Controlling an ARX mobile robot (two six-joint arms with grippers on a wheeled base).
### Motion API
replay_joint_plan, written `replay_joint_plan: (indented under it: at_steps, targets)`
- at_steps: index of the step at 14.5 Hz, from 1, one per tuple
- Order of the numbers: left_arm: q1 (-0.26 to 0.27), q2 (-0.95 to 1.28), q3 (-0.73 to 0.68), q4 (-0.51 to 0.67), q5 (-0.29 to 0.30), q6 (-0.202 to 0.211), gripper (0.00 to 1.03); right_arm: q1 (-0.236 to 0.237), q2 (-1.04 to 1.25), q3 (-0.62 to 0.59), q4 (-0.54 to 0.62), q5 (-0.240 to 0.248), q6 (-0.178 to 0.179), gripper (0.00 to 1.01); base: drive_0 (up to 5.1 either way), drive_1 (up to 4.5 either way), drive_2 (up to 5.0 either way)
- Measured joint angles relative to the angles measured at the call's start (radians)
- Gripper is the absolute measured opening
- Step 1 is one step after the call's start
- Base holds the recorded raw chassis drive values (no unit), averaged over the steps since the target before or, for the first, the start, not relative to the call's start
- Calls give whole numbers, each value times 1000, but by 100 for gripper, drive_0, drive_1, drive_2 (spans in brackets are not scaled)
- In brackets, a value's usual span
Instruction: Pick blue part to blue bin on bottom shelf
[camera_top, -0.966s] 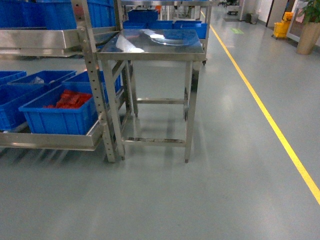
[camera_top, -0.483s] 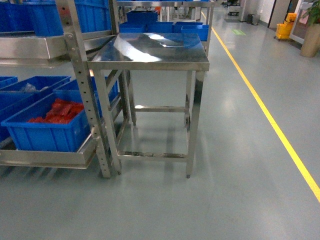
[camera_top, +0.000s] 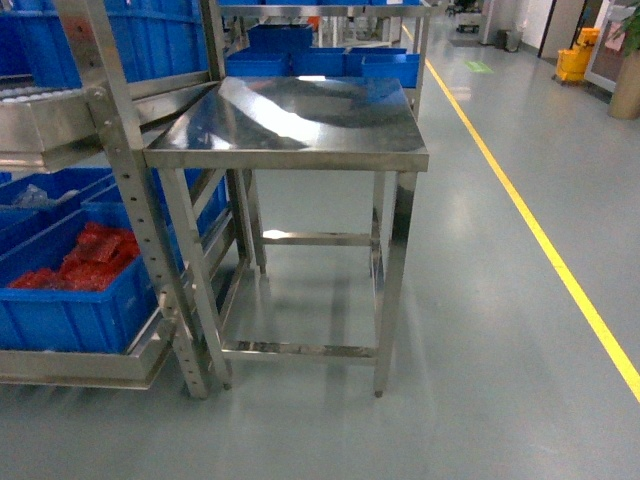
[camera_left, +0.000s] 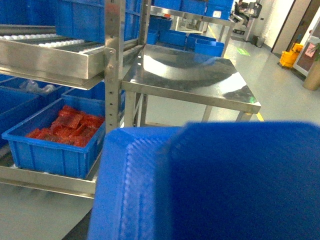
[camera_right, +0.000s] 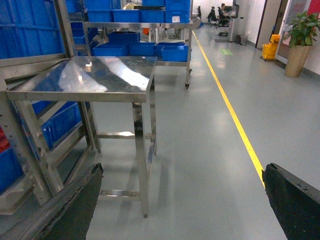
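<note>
A dark-blue textured block, the blue part (camera_left: 210, 185), fills the lower half of the left wrist view right at the jaws. It hangs above the floor, and the left gripper is shut on it with its fingers hidden behind it. On the bottom shelf (camera_top: 80, 365) a plain blue crate, apparently the blue bin (camera_left: 17, 107), shows only partly at the left edge. The right gripper (camera_right: 182, 200) is open over bare floor, with black fingers (camera_right: 292, 200) far apart and nothing between them. Neither gripper appears in the head view.
A steel table (camera_top: 290, 125) stands straight ahead against the rack's upright post (camera_top: 135, 200). A crate of red netted material (camera_top: 70, 290) sits on the low tier, and one with a clear bag (camera_left: 35, 87) lies behind it. A yellow floor line (camera_top: 560, 270) runs along the right.
The head view has closed in on the steel table. The table now looks larger and nearer, and the rack with its crates has slid toward the left edge.
</note>
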Motion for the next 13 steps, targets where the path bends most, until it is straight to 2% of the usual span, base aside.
replay_joint_plan:
  at_steps: [13]
  targets:
    - [0,-2,0,-2,-3,0,43,0,0,0,3,-1,0,98,-3,406,-412]
